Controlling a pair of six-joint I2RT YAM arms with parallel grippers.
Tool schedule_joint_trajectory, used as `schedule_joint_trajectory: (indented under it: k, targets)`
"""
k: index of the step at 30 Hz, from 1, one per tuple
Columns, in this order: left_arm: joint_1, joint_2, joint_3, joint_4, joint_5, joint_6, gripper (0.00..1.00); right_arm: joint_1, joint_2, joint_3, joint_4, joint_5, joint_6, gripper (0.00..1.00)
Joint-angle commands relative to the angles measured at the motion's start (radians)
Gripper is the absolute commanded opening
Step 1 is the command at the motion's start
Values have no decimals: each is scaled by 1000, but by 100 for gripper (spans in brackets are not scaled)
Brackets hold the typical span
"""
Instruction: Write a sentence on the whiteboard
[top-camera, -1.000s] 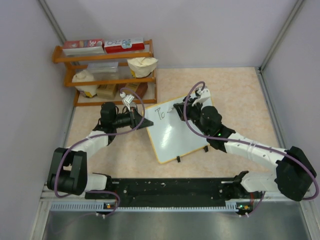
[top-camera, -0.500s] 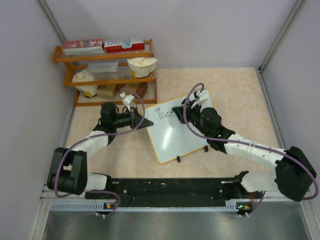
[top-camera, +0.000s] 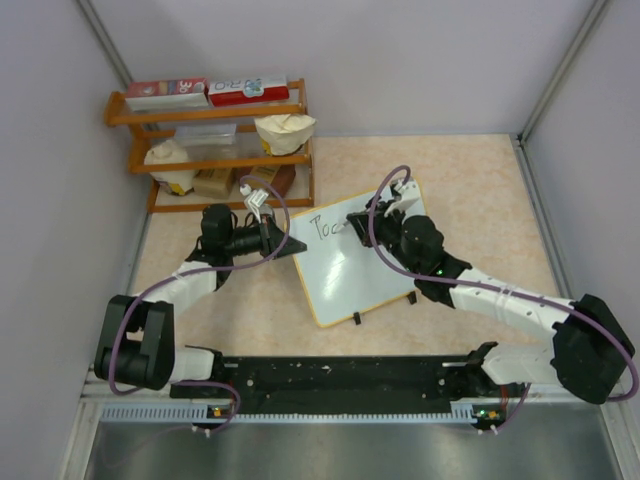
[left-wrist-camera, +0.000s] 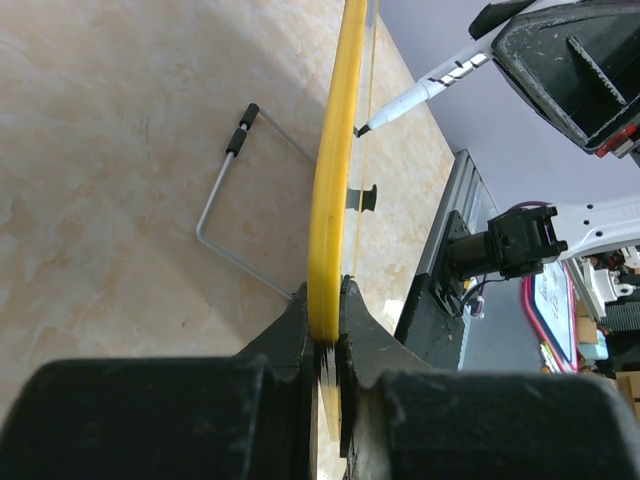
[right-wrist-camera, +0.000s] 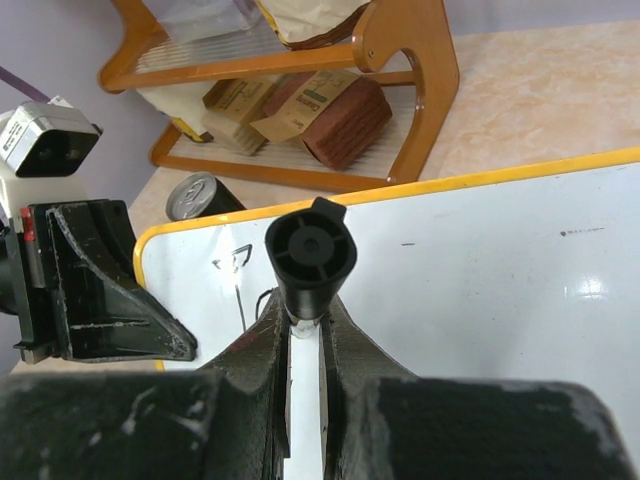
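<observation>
Whiteboard (top-camera: 352, 275) askew at mid-table, its yellow left edge pinched between the closed fingers of the left gripper (left-wrist-camera: 325, 312). The right gripper (right-wrist-camera: 305, 335) is clamped on a black-capped marker (right-wrist-camera: 311, 250), tip at the board's upper part. The sentence (top-camera: 325, 227) shows only "To" plus one further stroke; on the wooden shelf (top-camera: 304, 175) beyond, carton labels are too small to read.

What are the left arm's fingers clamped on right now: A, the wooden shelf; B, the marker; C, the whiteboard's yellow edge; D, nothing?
C: the left wrist view shows its fingers pinching the whiteboard by its yellow frame.
</observation>
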Motion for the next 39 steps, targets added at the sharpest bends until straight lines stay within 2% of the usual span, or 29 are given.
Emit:
schedule_joint_trajectory:
  k: [1, 16, 31, 39]
  targets:
    - [-10, 3, -18, -20, -44, 140, 0, -16, -11, 53, -54, 69, -40, 0]
    - [-10, 5, -14, -32, -42, 149, 0, -18, -62, 86, 1, 57, -50, 0]
    - [-12, -1, -9, -48, -45, 156, 0, -18, 16, 175, -23, 63, -70, 0]
    - [-10, 3, -17, -37, -45, 153, 0, -19, 59, 169, -40, 51, -64, 0]
